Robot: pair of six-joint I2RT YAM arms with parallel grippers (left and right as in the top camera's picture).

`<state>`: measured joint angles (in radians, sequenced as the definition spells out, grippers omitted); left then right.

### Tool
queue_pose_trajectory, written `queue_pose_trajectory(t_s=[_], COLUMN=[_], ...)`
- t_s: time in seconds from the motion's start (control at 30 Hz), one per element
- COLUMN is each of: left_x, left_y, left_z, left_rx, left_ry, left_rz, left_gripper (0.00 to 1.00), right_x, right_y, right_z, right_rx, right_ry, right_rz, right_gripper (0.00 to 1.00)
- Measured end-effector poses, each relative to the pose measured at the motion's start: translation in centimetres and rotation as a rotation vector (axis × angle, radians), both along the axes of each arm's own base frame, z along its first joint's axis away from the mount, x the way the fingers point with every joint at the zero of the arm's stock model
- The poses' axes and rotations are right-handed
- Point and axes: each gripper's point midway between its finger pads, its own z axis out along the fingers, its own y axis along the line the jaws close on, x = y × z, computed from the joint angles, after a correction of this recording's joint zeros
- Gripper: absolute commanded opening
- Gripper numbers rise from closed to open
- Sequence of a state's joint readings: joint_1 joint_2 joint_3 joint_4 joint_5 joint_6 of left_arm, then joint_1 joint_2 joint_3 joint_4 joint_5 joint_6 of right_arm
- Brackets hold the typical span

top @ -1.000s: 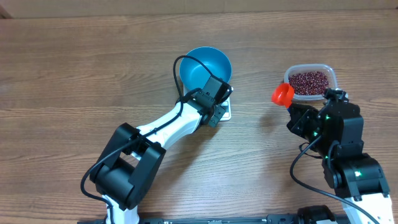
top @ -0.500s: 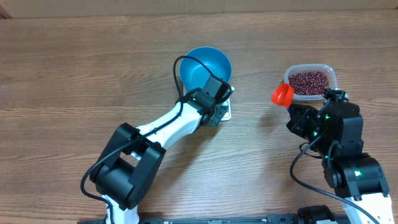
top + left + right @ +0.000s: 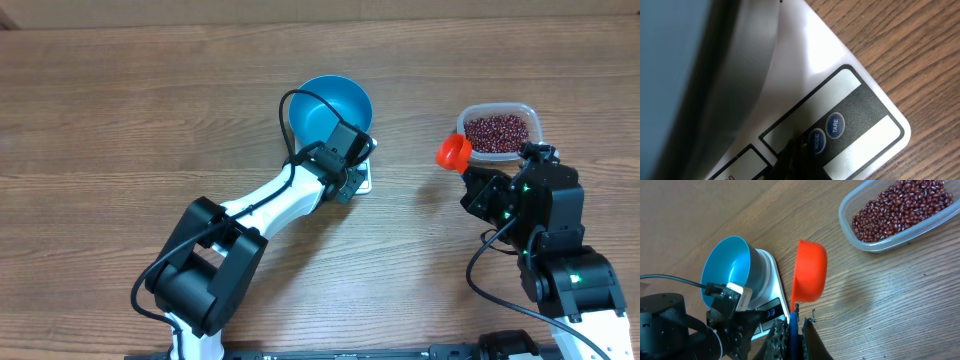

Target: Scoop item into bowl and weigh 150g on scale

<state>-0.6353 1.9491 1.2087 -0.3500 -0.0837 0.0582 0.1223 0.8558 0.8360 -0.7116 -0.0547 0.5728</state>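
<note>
The blue bowl [image 3: 330,108] [image 3: 727,270] stands empty on the white scale [image 3: 362,180] [image 3: 771,287]. My left gripper [image 3: 350,186] [image 3: 795,152] is shut, with its dark tip resting on the scale's front panel beside the MODE button [image 3: 816,141]; the TARE button [image 3: 835,125] is just right of it. My right gripper [image 3: 478,182] [image 3: 794,330] is shut on the blue handle of an orange scoop [image 3: 453,152] [image 3: 809,277], held above the table between the scale and the beans [image 3: 497,130] [image 3: 900,207]. The inside of the scoop is hidden.
The beans fill a clear rectangular plastic tub [image 3: 535,120] [image 3: 850,227] at the right, just beyond the right arm. The left arm's black cable [image 3: 290,110] loops over the left rim of the bowl. Bare wooden table lies all round.
</note>
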Motion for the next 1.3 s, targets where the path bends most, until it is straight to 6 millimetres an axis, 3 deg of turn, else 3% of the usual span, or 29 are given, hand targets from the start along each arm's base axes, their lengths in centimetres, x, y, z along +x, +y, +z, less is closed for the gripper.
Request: queue_pose_trajectory(t_s=[0.37, 0.6, 0.7, 0.83, 0.93, 0.97, 1.1, 1.3], left_x=[0.1, -1.2, -1.9, -2.4, -2.7, -2.7, -3.2, -4.3], left_y=[0.7, 1.4, 1.5, 1.8, 2.0, 2.0, 2.4, 3.2], left_z=[0.0, 0.1, 0.5, 2.7, 4.9, 5.8, 8.4, 11.4], left_rx=[0.036, 0.093, 0.105, 0.092, 0.075, 0.065, 0.035, 0.012], left_ry=[-0.004, 0.059, 0.072, 0.057, 0.034, 0.022, -0.006, -0.031], left_rz=[0.02, 0.014, 0.004, 0.011, 0.011, 0.013, 0.025, 0.032], left_gripper=[0.04, 0.05, 0.29, 0.26, 0.33, 0.4, 1.0, 1.0], right_x=[0.0, 0.0, -0.1, -0.1, -0.1, -0.1, -0.1, -0.1], right_y=[0.0, 0.0, 0.0, 0.0, 0.0, 0.0, 0.0, 0.0], right_z=[0.0, 0.0, -0.1, -0.1, -0.1, -0.1, -0.1, -0.1], right_rx=[0.0, 0.0, 0.0, 0.0, 0.0, -0.001, 0.0, -0.001], right_ry=[0.002, 0.002, 0.004, 0.006, 0.006, 0.007, 0.006, 0.006], right_rz=[0.001, 0.001, 0.001, 0.0, 0.001, 0.001, 0.001, 0.0], right_gripper=[0.04, 0.04, 0.04, 0.04, 0.04, 0.04, 0.04, 0.04])
